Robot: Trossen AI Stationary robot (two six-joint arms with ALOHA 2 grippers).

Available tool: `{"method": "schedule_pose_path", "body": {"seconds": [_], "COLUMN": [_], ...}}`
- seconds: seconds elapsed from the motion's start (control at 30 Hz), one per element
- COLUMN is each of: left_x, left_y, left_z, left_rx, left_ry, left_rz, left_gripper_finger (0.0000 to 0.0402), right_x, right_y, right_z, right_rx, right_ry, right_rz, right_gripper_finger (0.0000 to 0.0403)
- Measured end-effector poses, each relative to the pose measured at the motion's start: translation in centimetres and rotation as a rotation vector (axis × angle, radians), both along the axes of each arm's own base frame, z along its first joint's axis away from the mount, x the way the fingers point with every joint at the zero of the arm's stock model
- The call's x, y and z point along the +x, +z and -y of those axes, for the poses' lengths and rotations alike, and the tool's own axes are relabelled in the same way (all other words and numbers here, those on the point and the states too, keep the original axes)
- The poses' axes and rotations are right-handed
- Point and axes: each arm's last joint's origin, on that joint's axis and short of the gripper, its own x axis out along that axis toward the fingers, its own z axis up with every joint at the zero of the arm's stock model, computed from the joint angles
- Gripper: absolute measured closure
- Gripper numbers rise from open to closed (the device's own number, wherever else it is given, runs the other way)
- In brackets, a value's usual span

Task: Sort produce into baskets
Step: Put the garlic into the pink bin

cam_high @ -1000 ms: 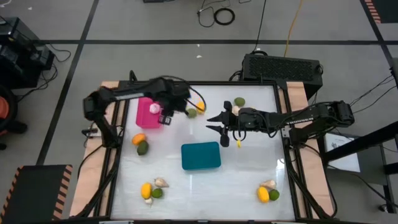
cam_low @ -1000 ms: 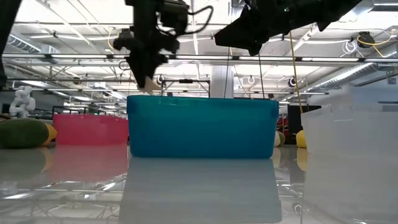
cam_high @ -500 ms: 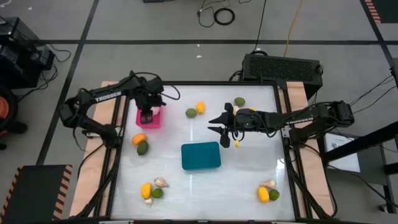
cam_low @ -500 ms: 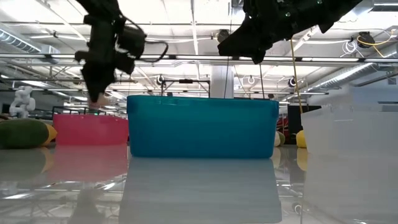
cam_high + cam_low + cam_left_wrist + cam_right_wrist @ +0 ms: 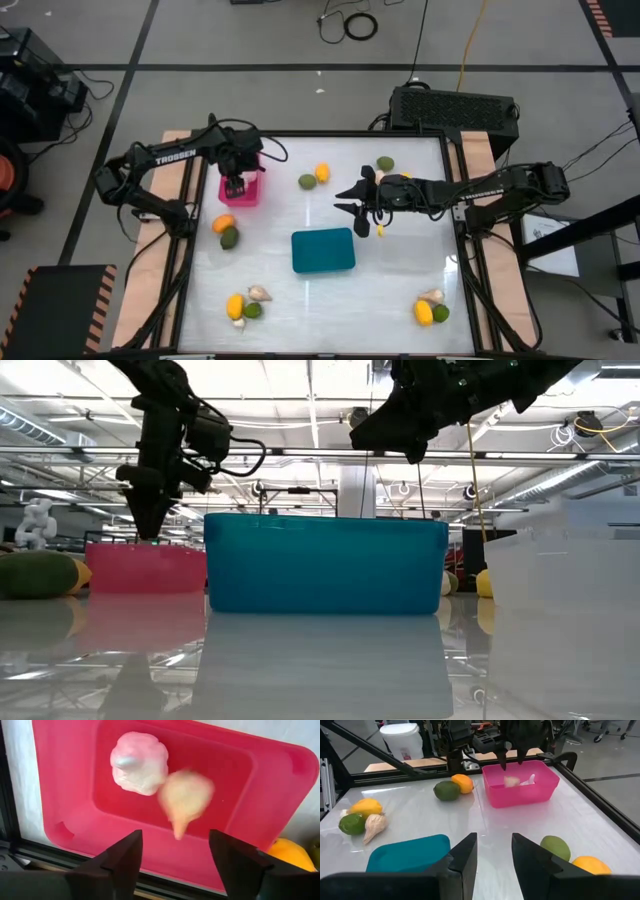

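**Garlic bulbs in the pink basket under the left gripper**

Left gripper (image 5: 236,184) hangs directly above the bright pink basket (image 5: 241,182) at the table's far left; its fingers are spread wide and hold nothing; in the left wrist view two pale garlic bulbs lie inside the basket, one rounded bulb (image 5: 139,763) and one blurred bulb (image 5: 185,798) just beside it, their edges overlapping.

Right gripper (image 5: 349,200) hovers over the middle of the white table (image 5: 400,280), just beyond the teal basket (image 5: 323,250); its fingers are parted and empty.

Loose produce lies in clusters; a yellow-orange fruit (image 5: 223,223) touches a dark-green fruit (image 5: 229,237) near the pink basket; a green fruit (image 5: 307,182) and an orange fruit (image 5: 322,173) sit together between the two grippers; another green fruit (image 5: 385,164) rests by the far edge; a front-left group (image 5: 245,305) and a front-right group (image 5: 431,309) each mix all three kinds; the nearly clear basket (image 5: 560,580) shows only in the low view, right of the teal one.
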Motion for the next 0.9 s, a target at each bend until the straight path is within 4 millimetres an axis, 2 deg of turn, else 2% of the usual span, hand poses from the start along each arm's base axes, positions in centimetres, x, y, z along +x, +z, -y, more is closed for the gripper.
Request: {"method": "schedule_pose_path", "body": {"seconds": [0.23, 0.37, 0.5, 0.57, 0.67, 0.8, 0.9], "left_x": [0.0, 0.3, 1.0, 1.3, 1.7, 2.0, 2.1], "left_y": [0.0, 0.0, 0.1, 0.3, 0.9, 2.7, 4.0], "left_z": [0.1, 0.4, 1.5, 2.3, 3.7, 5.6, 6.9], "left_rx": [-0.022, -0.075, -0.122, -0.122, -0.110, -0.056, 0.030], "left_ry": [0.059, 0.190, 0.170, 0.141, 0.076, 0.001, -0.079], "left_rz": [0.018, 0.064, 0.100, 0.109, 0.139, 0.285, 0.533], "left_gripper_finger": [0.0137, 0.0137, 0.0137, 0.0137, 0.0136, 0.0136, 0.0136], "right_x": [-0.1, -0.6, -1.3, -1.8, -2.4, -2.8, -3.2], "right_y": [-0.3, -1.2, -2.0, -2.2, -1.8, -0.2, 0.2], "right_z": [0.0, 0.6, 1.8, 2.2, 2.5, 3.1, 4.2], "right_rx": [0.011, -0.053, -0.071, -0.025, 0.070, 0.136, 0.123], "right_ry": [-0.008, -0.172, -0.386, -0.410, -0.352, -0.380, -0.438], "right_rz": [-0.029, -0.138, -0.216, -0.247, -0.311, -0.390, -0.441], "right_gripper_finger": [0.0289, 0.0289, 0.0289, 0.0289, 0.0289, 0.0289, 0.0289]}}
